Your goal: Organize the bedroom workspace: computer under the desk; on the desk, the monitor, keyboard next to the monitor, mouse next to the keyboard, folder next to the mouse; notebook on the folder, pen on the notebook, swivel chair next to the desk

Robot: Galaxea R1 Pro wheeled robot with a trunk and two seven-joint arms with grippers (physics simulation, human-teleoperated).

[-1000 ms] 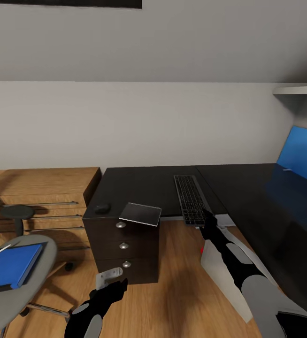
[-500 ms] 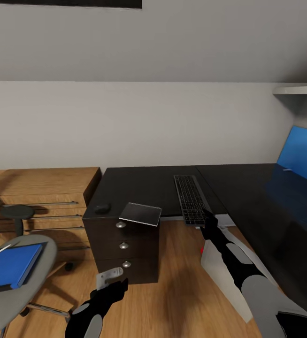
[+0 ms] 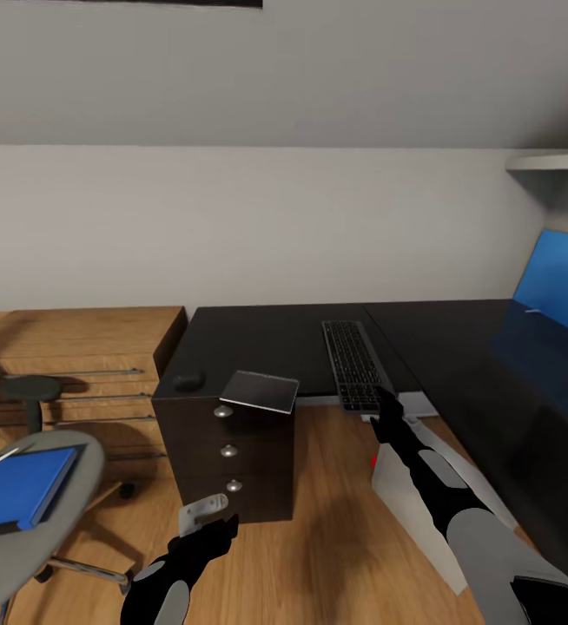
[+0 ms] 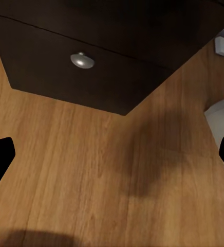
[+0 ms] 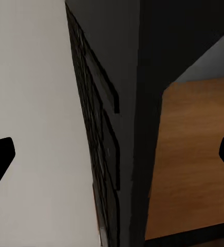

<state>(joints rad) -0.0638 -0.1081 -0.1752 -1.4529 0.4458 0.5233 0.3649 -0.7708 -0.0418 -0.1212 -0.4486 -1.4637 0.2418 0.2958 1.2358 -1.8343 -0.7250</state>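
The view has tipped slightly downward; nothing else has shifted. The right gripper, fingers spread, hovers at the keyboard's near end, overhanging the desk. The left gripper, at 7 o'clock, also gapes.

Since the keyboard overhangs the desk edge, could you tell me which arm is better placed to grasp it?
Right, probably: the right gripper sits just below the keyboard, jaws open.

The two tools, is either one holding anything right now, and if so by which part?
Nothing is held. The left tool is open above bare wooden floor; the right tool is open near the slim grey keyboard, not gripping it.
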